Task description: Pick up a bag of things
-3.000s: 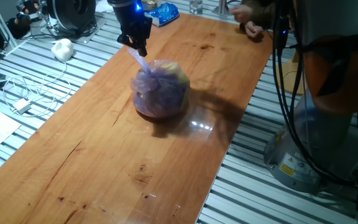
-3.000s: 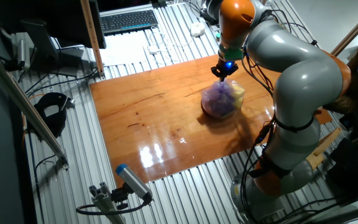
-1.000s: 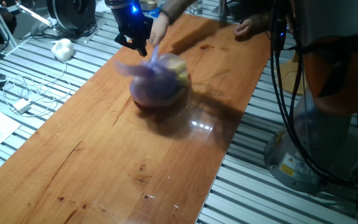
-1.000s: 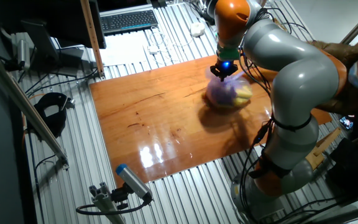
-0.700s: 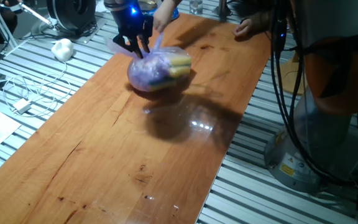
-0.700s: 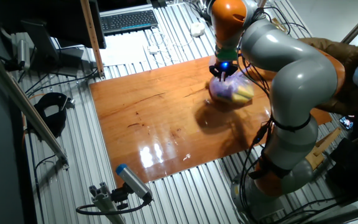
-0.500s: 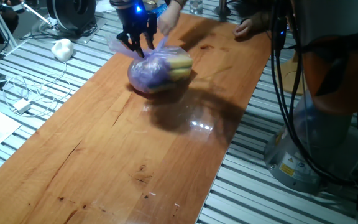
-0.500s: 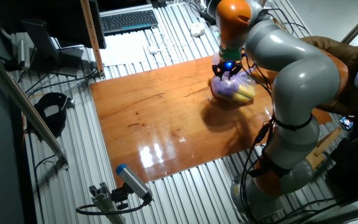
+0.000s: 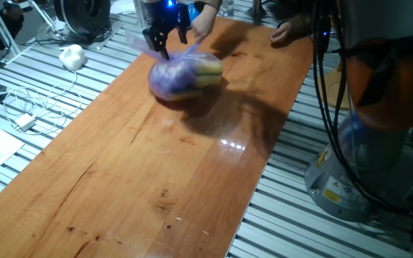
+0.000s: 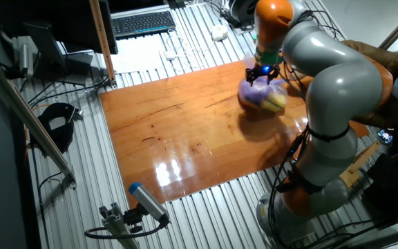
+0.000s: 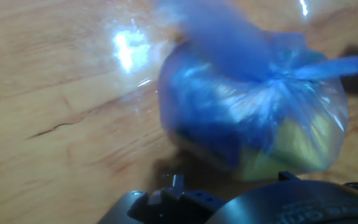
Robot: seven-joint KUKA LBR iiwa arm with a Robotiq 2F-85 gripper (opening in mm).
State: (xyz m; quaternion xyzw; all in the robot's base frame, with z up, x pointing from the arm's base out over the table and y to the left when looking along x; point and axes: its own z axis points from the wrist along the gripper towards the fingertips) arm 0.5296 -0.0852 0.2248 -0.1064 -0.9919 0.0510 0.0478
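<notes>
— How many things are you counting?

— One bag of things (image 9: 183,74), purple and see-through, above the far end of the wooden table (image 9: 142,179). One white lumpy object (image 9: 71,55) lies on the slatted metal off the table's edge, well apart from the bag. One person's hand (image 9: 205,18) reaches in just beyond my gripper (image 9: 165,34). One keyboard (image 10: 142,23) shows in the other fixed view.

— What's in the bag?

— Something yellow on one side (image 10: 276,102) and a darker mass under the purple plastic. In my hand view the bag (image 11: 253,118) looks blue and smeared, so I cannot name the contents.

— And your fingers?

— They point down at the bag's twisted top with a gap between the tips, and loose plastic trails off to either side of them. They are not pinching it.

— Is the bag off the wood?

— A shadow lies beside it, but contact underneath is hard to make out.
</notes>
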